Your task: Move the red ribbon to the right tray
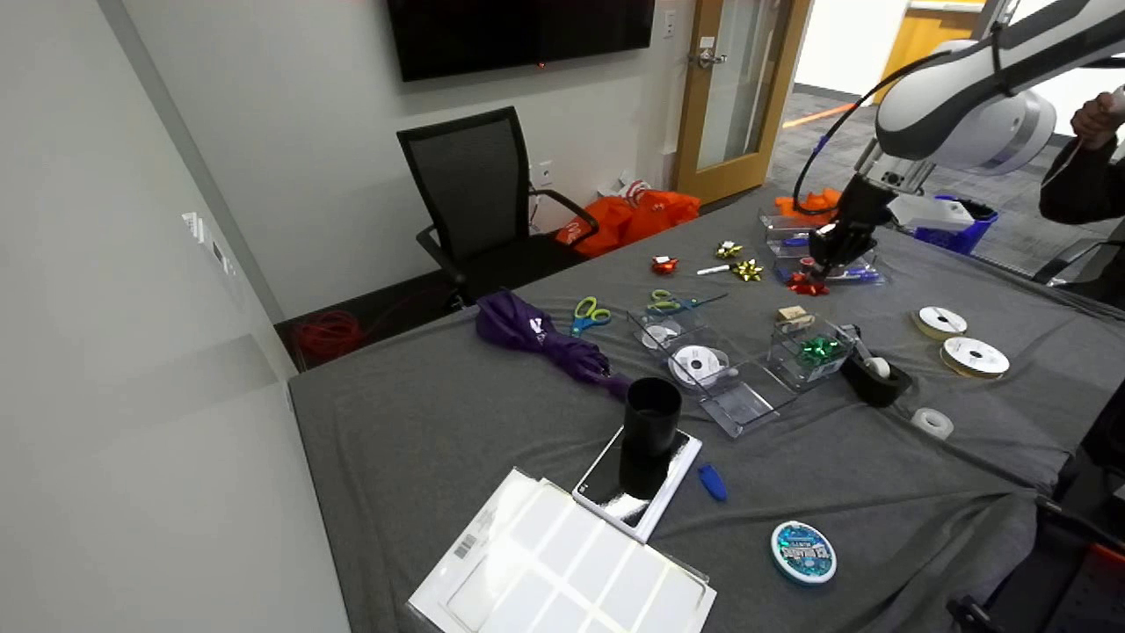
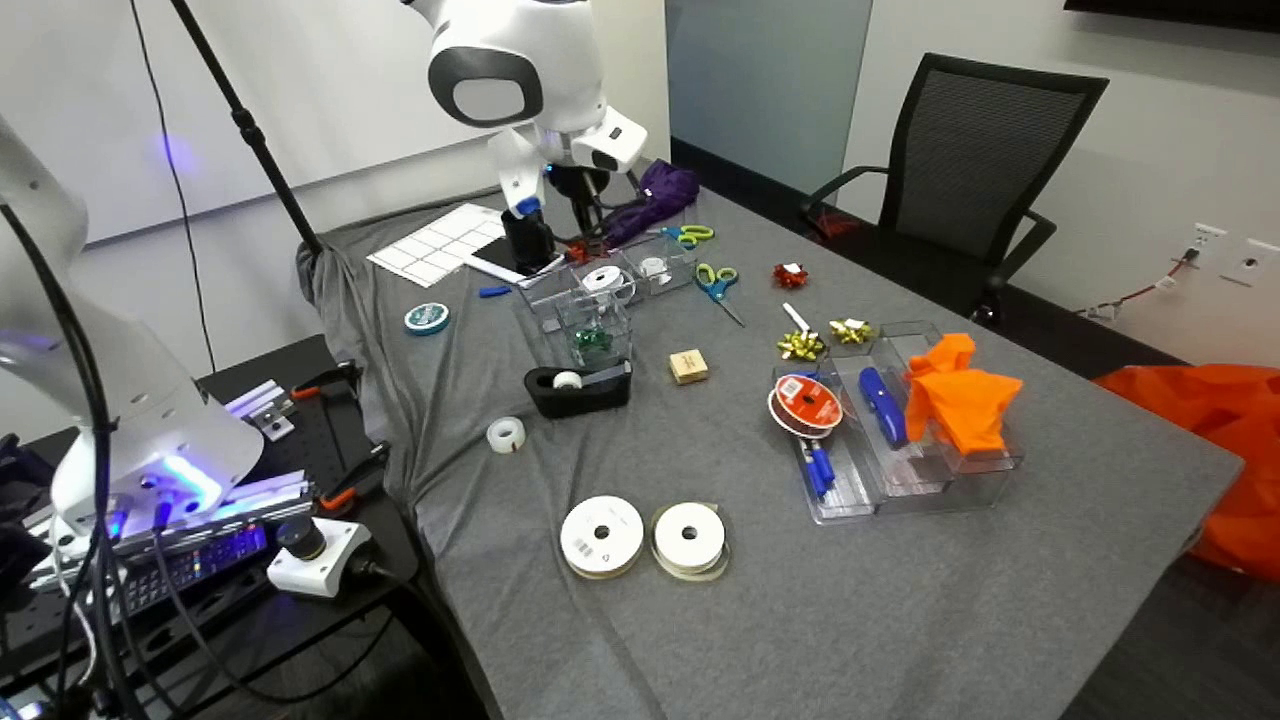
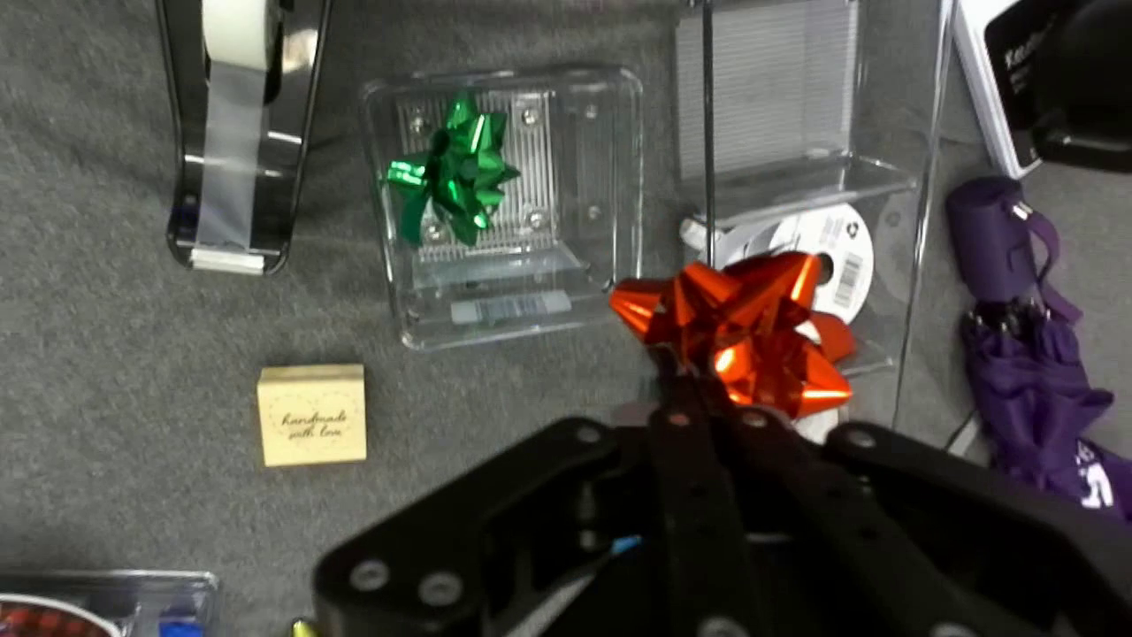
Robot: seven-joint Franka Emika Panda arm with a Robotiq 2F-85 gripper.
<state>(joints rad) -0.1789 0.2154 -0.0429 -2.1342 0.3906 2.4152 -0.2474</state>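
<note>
My gripper (image 3: 688,376) is shut on a red bow ribbon (image 3: 752,332) and holds it up above the table. Both also show in the exterior views, the gripper (image 1: 833,259) and bow (image 1: 806,284), and the gripper (image 2: 592,238) and bow (image 2: 579,254). In the wrist view the bow overlaps a clear tray (image 3: 769,97) holding white spools, beside a small clear box (image 3: 619,177) with a green bow (image 3: 464,172). That tray (image 1: 740,406) is mid-table. Another clear tray (image 2: 915,490) holds an orange cloth, a red-labelled spool (image 2: 808,402) and blue items. A second red bow (image 2: 790,275) lies on the table.
A tape dispenser (image 2: 575,390) and wooden block (image 2: 688,366) lie near the small box. A black cup (image 1: 652,413), purple umbrella (image 1: 545,338) and scissors (image 1: 589,315) lie around the spool tray. Two white spools (image 1: 974,355) (image 1: 940,321) and gold bows (image 2: 800,346) lie farther off.
</note>
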